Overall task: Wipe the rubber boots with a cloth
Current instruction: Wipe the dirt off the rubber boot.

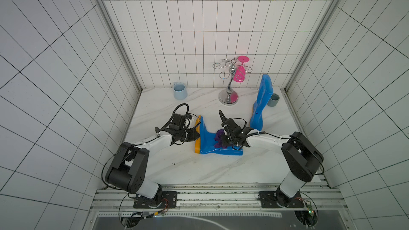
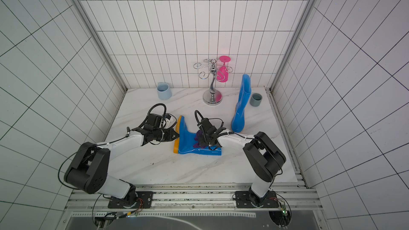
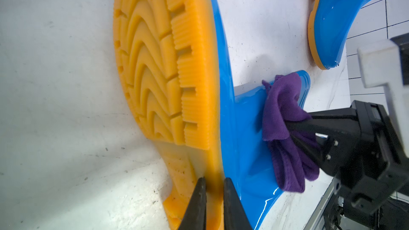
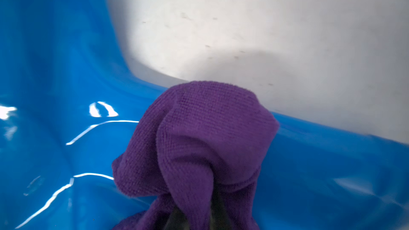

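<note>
Jaws of the left gripper [image 3: 214, 182] clamp the lying boot [image 3: 241, 129] by its sole [image 3: 155, 63], the right gripper's [image 3: 290, 128] the cloth [image 3: 281, 107]; a hard stroke could wrench the boot free.

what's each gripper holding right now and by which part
The left gripper pinches the lying boot by its sole edge near the heel; the right gripper holds the cloth by a bunched fold.

Both top views high above the 6 o'clock edge, looking down over the whole table [image 1: 199, 169], both wrist views close, sharing the cloth [image 3: 285, 107]
</note>
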Controlling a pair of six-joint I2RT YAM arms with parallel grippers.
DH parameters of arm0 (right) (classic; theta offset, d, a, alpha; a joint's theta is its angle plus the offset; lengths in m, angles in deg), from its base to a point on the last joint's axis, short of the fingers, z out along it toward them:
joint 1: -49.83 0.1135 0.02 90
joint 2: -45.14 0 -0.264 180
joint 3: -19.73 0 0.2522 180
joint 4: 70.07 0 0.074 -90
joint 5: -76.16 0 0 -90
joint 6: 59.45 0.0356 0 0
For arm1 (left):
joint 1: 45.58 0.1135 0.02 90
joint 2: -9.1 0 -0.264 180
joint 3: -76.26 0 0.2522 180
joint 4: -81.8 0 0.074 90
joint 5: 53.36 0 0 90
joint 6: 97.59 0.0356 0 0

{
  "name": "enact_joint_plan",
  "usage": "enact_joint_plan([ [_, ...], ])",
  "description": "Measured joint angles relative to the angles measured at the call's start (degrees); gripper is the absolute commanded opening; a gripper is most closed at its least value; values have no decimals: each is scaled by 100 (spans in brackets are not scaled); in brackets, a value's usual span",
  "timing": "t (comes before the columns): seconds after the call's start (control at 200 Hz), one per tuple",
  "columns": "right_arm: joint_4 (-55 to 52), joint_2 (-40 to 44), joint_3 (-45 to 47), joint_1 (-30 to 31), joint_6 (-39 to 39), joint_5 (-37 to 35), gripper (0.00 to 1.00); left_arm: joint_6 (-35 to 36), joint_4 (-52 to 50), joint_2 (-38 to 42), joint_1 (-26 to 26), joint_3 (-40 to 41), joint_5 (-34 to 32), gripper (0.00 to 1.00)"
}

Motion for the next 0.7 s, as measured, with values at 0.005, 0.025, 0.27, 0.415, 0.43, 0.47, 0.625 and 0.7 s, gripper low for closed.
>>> enact_joint_plan([
  [0.005, -4, 20, 22, -17, -2, -2, 0, 2, 0, 0, 0, 0, 2, 15],
  [0.025, -31, 74, 81, -76, -20, -26, 0, 2, 0, -2, 0, -2, 4, 15],
  [0.27, -350, 621, 570, -728, -188, -238, 0, 4, -4, -52, 0, -42, 35, 14],
  [0.415, -529, 846, 772, -1117, -308, -319, 0, 15, -4, -59, 0, -42, 42, 14],
  [0.43, -555, 863, 780, -1141, -323, -323, 0, 15, -4, -59, 0, -42, 42, 14],
  [0.47, -603, 896, 787, -1204, -348, -332, 0, 15, -4, -59, 0, -42, 44, 14],
  [0.625, -656, 887, 769, -1224, -459, -315, 0, 17, -7, -59, 4, -46, 52, 14],
  [0.7, -726, 809, 697, -1128, -501, -330, 0, 17, -7, -63, 4, -48, 55, 14],
])
